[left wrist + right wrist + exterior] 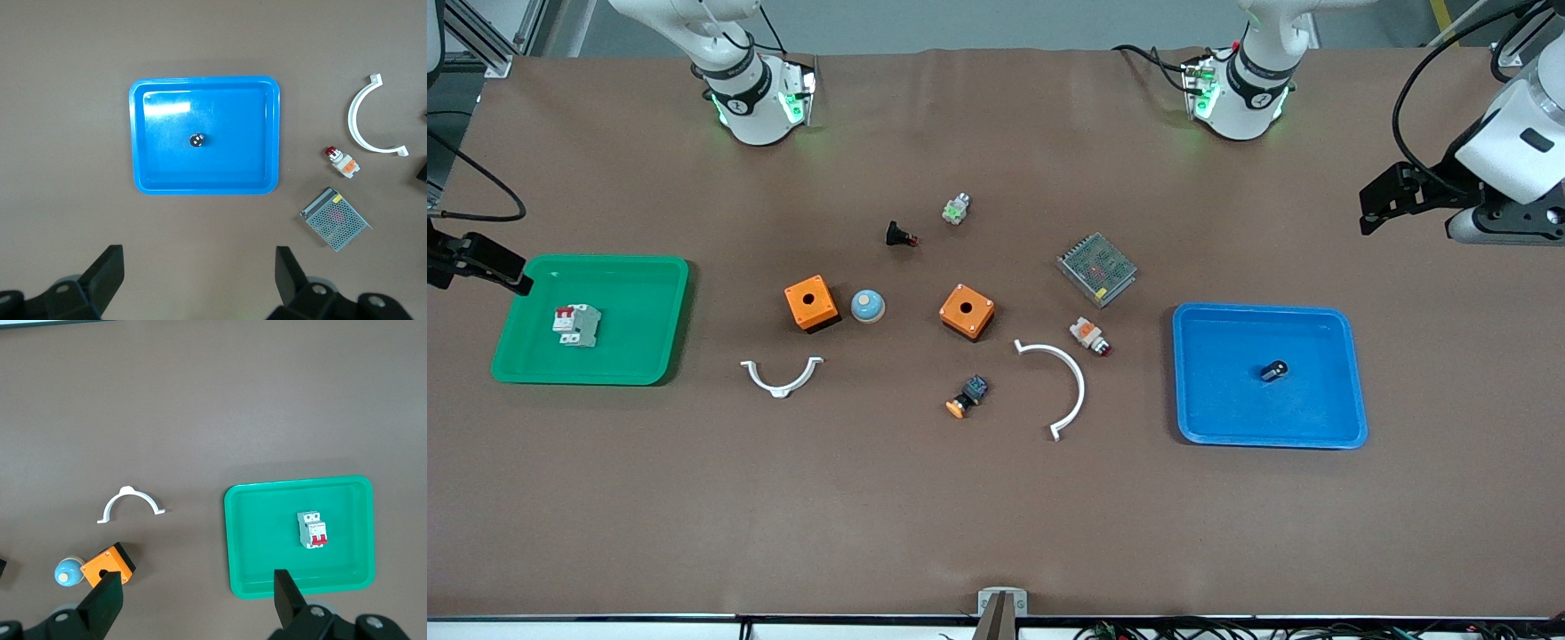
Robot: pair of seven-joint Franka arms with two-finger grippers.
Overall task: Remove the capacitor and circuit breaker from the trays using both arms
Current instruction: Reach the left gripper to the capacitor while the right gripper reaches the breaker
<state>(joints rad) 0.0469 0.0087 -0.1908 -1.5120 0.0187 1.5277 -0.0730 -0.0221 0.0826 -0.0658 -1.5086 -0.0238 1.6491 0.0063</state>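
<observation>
Lying in the blue tray (1352, 373): capacitor (1273, 371), tiny black cylinder with silvery end, near the tray's middle on glossy moulded plastic. Sitting in the green tray (667, 320): breaker (576, 325), white-grey rectangular block, red levers, on its back near the tray's middle.

Resting on the matte brown table cover (996, 516) between the two trays: two orange square boxes (810, 303) (967, 311), each with a round hole on top; pale blue dome (867, 306) touching nothing, just beside the box nearer the green tray; two white curved clips (782, 376) (1060, 385); perforated metal-mesh box (1096, 269).

Hovering off the blue tray's outer end, toward the left arm's end of the table: left gripper (197, 283), black fingers spread wide, nothing between them. Hovering beside the green tray's outer edge: right gripper (197, 603), fingers likewise spread wide and holding nothing, wrist camera looking straight down.
</observation>
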